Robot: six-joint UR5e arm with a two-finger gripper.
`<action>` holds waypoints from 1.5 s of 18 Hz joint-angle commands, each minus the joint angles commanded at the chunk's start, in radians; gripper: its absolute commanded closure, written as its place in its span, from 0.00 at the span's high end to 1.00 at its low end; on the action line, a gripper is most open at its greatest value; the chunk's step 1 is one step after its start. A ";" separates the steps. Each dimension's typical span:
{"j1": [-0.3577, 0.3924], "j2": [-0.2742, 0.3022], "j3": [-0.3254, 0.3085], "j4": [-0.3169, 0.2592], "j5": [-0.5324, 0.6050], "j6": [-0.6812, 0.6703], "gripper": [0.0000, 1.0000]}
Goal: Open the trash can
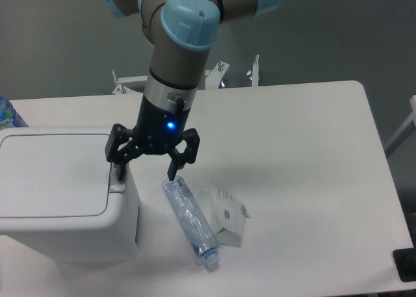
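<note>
Both fingers of my gripper (145, 173) were spread wide, left one down on trash can (62, 193) button strip at table's (305, 154) left edge, lid shut; bottle (190, 222) lay nearby
</note>
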 joint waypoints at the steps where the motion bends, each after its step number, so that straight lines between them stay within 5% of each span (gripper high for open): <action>1: -0.002 0.000 0.000 0.000 0.000 0.000 1.00; 19: -0.002 -0.005 0.002 0.002 0.000 0.002 1.00; 27: 0.038 0.002 0.104 0.006 0.000 0.006 1.00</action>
